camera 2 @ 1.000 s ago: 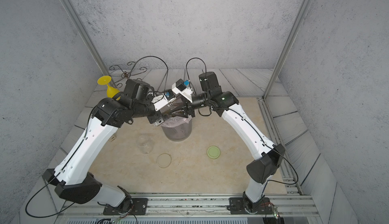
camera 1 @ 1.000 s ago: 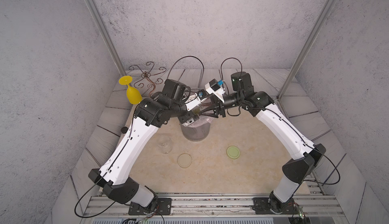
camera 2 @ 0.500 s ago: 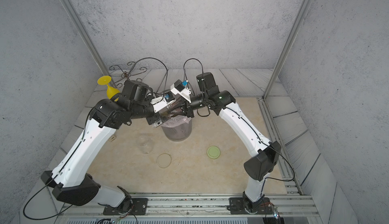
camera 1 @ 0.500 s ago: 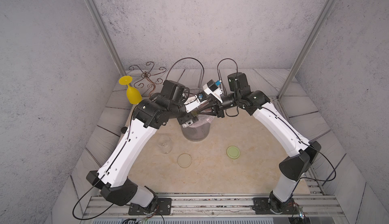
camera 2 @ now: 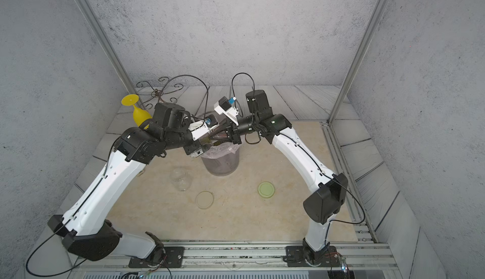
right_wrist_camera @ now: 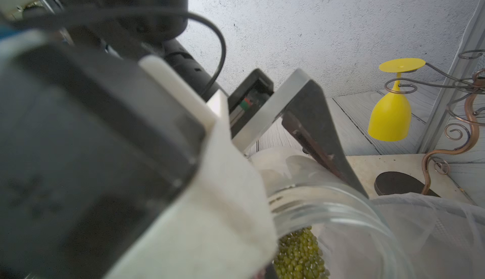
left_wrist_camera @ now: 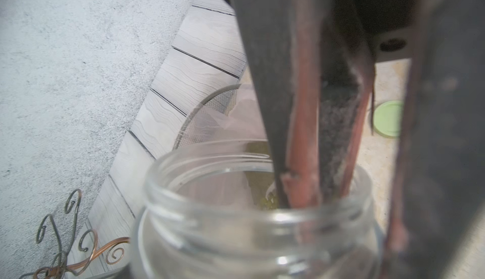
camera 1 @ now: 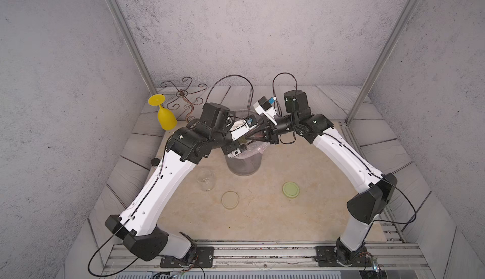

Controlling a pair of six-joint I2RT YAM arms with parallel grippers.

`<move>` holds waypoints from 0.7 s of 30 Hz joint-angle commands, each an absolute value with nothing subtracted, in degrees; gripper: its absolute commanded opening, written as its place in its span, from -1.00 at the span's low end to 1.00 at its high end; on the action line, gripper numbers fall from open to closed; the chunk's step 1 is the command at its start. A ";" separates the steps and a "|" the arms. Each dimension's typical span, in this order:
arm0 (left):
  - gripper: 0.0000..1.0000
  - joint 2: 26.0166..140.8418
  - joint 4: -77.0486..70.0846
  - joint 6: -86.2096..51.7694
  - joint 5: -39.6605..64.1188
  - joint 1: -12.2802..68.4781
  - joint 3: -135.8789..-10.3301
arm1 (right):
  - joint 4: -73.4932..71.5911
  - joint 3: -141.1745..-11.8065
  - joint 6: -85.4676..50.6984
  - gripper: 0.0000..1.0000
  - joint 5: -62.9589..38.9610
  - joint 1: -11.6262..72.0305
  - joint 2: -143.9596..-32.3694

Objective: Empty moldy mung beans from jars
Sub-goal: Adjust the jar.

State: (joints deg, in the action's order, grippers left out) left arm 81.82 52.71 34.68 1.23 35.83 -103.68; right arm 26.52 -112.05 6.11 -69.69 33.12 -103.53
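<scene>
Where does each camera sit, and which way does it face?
Both top views: high over the arms' bases, facing down toward the back wall; both arms, bin, green lid.
Left wrist: on the left arm, facing the mouth of the held jar, where the right gripper pokes in; own body unclear.
Right wrist: on the right arm, past the left arm's blurred camera toward mung beans and a left gripper finger.
Shared: both wrist views show the held jar; right wrist and top views, yellow glass.
</scene>
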 commanded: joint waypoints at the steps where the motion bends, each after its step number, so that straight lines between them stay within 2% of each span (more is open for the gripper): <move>1: -0.12 83.06 43.90 33.38 -0.57 35.62 -101.75 | 14.68 -112.49 -3.66 -1.00 -68.51 30.17 -107.99; 5: -0.06 85.08 40.17 32.70 0.74 34.94 -101.30 | 13.36 -113.59 -5.10 -1.00 -69.39 29.11 -110.26; 9: 0.15 87.02 37.82 32.77 0.93 34.50 -101.76 | 15.10 -114.17 -3.83 -1.00 -69.08 28.58 -111.51; 17: 0.38 88.42 36.52 31.40 1.12 33.32 -102.36 | 10.80 -113.36 -8.74 -1.00 -69.79 27.16 -113.03; 21: 0.75 87.73 36.06 31.44 0.33 33.27 -102.04 | 9.16 -112.86 -10.58 -1.00 -69.41 26.80 -113.42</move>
State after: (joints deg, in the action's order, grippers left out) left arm 88.99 41.32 34.59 0.30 32.99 -101.08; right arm 12.69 -112.12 -7.16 -74.52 27.53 -110.91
